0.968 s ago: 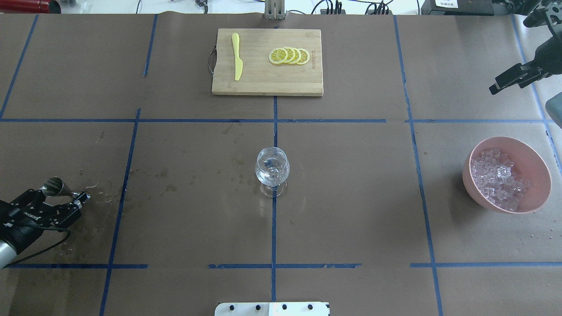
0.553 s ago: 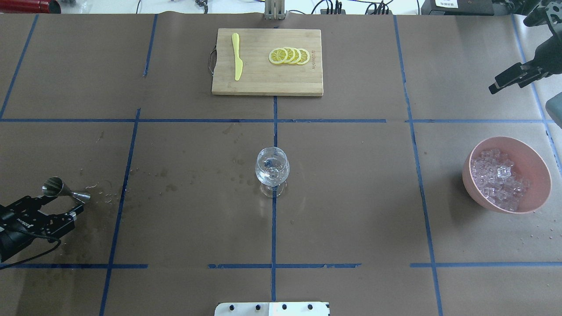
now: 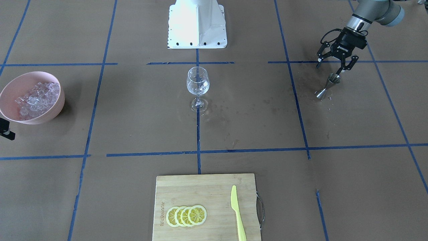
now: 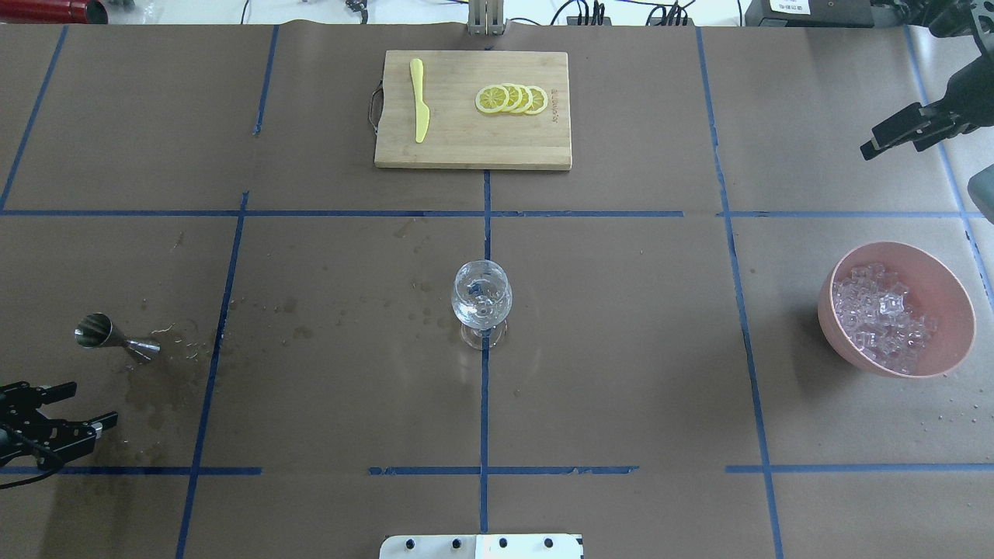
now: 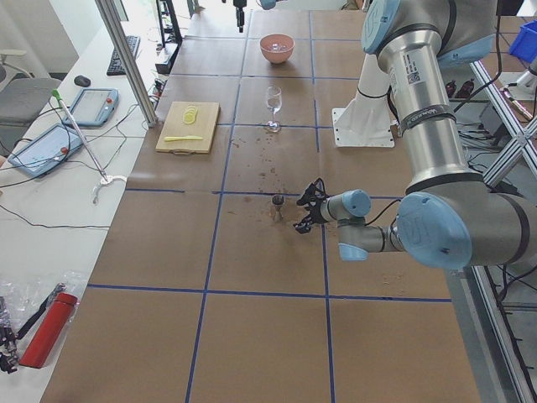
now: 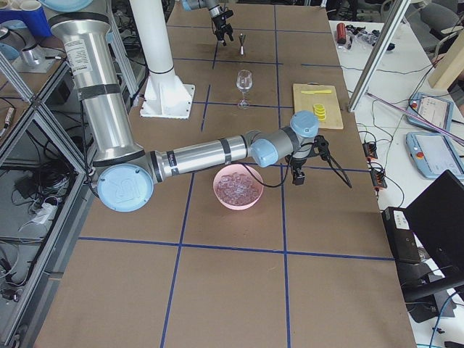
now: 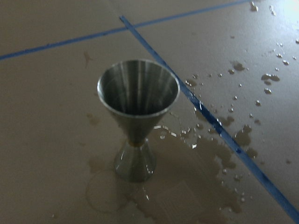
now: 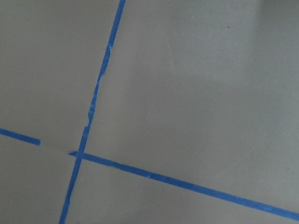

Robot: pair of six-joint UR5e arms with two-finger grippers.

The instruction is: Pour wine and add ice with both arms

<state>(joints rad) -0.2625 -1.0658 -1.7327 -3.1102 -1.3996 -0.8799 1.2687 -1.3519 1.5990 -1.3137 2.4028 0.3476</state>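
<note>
While the left wrist view is showing the measuring cup standing upright among wet stains on brown paper, the front view is showing the left gripper spread wide and empty beside it. Ice is sitting in the pink bowl; the right gripper is gaping.

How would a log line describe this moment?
left gripper: jaws open, off jigger | jigger: upright | ice: in pink bowl | wine glass: upright
</note>
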